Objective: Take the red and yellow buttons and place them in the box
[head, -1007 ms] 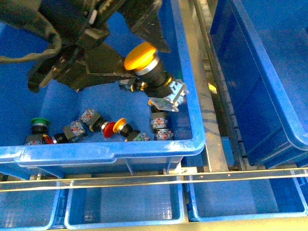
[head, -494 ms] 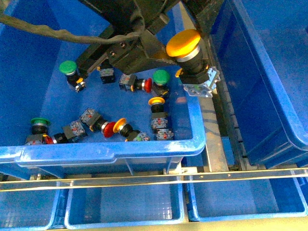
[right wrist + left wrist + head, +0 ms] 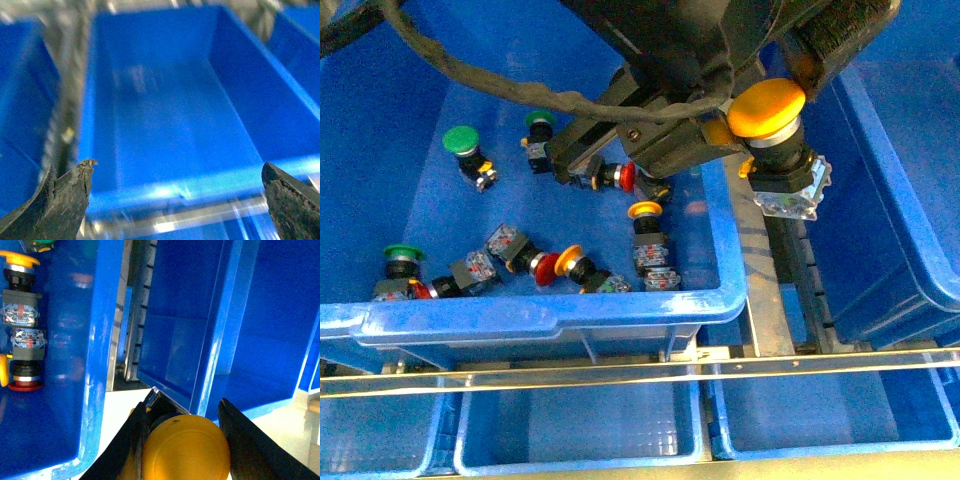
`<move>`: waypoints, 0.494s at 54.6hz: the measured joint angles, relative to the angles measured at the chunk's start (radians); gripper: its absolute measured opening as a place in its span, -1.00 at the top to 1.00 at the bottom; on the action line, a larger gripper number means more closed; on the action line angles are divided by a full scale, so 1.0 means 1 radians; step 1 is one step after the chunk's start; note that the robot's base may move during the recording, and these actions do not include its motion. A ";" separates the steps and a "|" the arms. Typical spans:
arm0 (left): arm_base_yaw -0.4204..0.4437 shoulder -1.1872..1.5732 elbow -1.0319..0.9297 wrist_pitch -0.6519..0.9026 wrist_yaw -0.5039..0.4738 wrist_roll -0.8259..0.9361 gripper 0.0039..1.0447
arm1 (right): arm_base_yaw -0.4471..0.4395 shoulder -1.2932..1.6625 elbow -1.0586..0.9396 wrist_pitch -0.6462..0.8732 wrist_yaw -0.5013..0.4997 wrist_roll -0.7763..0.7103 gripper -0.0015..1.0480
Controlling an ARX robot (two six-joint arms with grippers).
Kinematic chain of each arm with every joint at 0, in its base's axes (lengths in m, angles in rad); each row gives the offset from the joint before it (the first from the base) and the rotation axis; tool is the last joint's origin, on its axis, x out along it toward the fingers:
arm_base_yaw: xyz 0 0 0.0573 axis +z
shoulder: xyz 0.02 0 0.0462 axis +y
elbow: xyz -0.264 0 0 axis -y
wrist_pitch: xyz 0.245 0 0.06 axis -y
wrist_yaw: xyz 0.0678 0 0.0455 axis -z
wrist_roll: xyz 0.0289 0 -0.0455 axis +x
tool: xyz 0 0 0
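yellow button (image 3: 186, 452) cut by frame edge, box (image 3: 165, 115) blurred

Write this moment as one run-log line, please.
phase: transfer | left gripper: jaws shut on yellow button, over gap between source crate and box | right gripper: jaws open, empty | pending: red and yellow buttons in source crate

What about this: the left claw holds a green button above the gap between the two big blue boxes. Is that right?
Not quite. The button in the left claw is yellow, not green; the front view shows its yellow cap. It does hang above the gap between the two big blue boxes.
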 joint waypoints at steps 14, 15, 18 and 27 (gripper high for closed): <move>0.004 0.000 0.016 -0.004 -0.013 0.002 0.35 | 0.092 0.399 0.056 0.330 -0.304 -0.245 -0.88; 0.005 0.000 0.018 -0.005 -0.013 0.002 0.35 | 0.096 0.439 0.066 0.359 -0.331 -0.267 -0.88; 0.008 0.000 0.018 -0.006 -0.016 0.003 0.35 | 0.109 0.515 0.090 0.403 -0.388 -0.336 -0.88; 0.009 0.000 0.021 -0.013 -0.017 0.006 0.35 | 0.160 0.666 0.152 0.501 -0.464 -0.436 -0.88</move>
